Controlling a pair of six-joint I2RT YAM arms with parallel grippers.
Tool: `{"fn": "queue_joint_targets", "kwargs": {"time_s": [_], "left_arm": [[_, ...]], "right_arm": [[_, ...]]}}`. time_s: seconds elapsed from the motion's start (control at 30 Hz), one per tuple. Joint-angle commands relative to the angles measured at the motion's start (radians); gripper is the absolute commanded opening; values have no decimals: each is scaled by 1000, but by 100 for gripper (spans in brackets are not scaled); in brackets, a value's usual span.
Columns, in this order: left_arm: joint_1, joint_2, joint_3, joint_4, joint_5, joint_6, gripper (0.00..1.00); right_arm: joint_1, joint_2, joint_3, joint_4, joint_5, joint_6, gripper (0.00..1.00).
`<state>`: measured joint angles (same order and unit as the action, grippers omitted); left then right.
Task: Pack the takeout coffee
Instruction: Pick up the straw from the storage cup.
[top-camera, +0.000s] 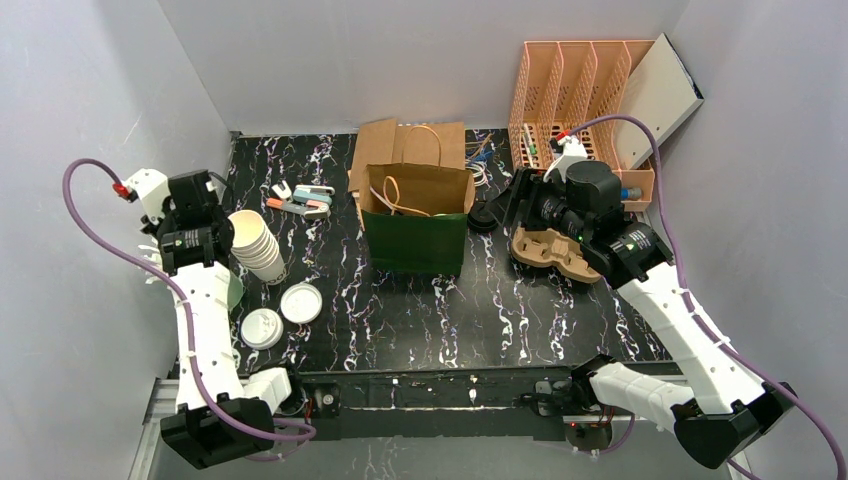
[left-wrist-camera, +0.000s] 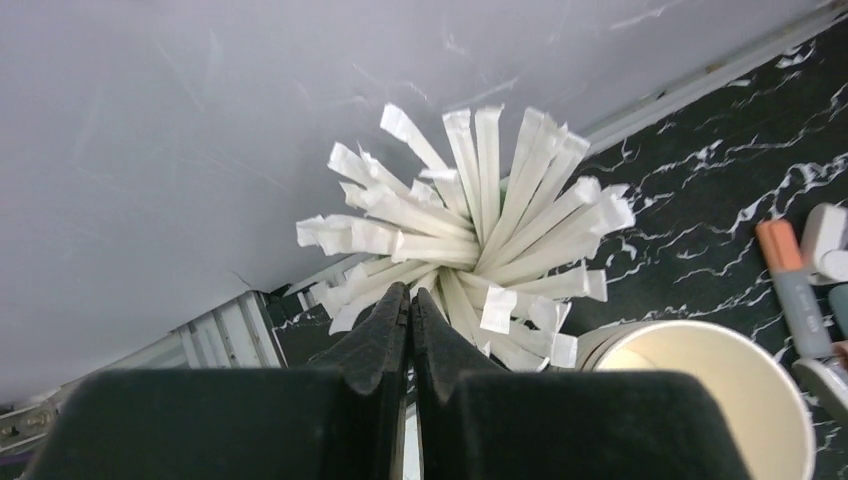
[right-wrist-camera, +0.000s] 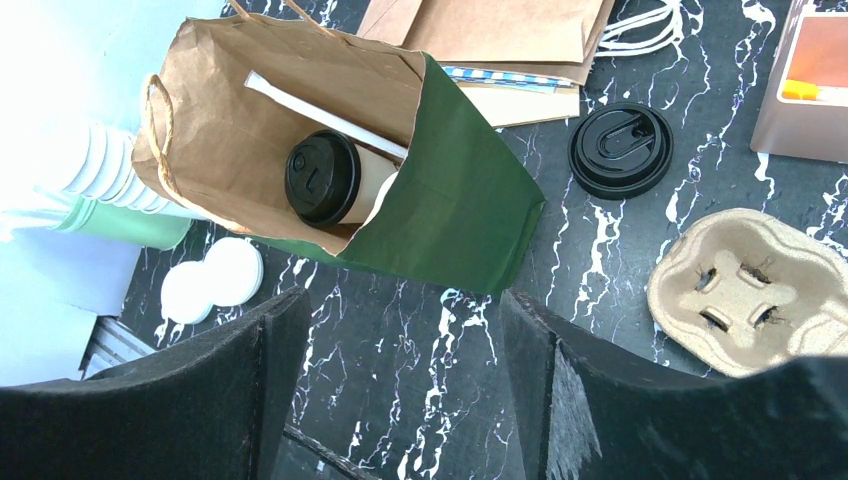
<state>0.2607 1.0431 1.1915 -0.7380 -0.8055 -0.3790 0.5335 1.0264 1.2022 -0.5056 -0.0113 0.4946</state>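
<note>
Among white paper-wrapped straws (left-wrist-camera: 480, 230), the clenched left pincer (left-wrist-camera: 410, 296) may lift several, or none. Right pincer (right-wrist-camera: 402, 312) stands released.

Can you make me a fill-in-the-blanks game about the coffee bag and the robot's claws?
1. The cup in the green bag has a ____ lid.
2. The left claw, beside the wrapped straws, is ____.
3. The right claw is wide ____.
4. Near the stack of cups lie ____ white lids.
Missing words: black, shut, open, two.
</note>
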Motion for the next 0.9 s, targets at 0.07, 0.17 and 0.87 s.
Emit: {"fn": "queue_joint_targets", "kwargs": {"time_s": [0.07,0.17,0.87], "left_arm": [[8,23,191,1,-74,58,0],[8,43,304,-25,-41,63,0],[8,27,633,325,1141,-428,0]], "right_arm": [[4,-18,22,30,-10,1,78],[4,-19,21,34,-8,1,78],[3,-64,-29,85,63,-13,79]]}}
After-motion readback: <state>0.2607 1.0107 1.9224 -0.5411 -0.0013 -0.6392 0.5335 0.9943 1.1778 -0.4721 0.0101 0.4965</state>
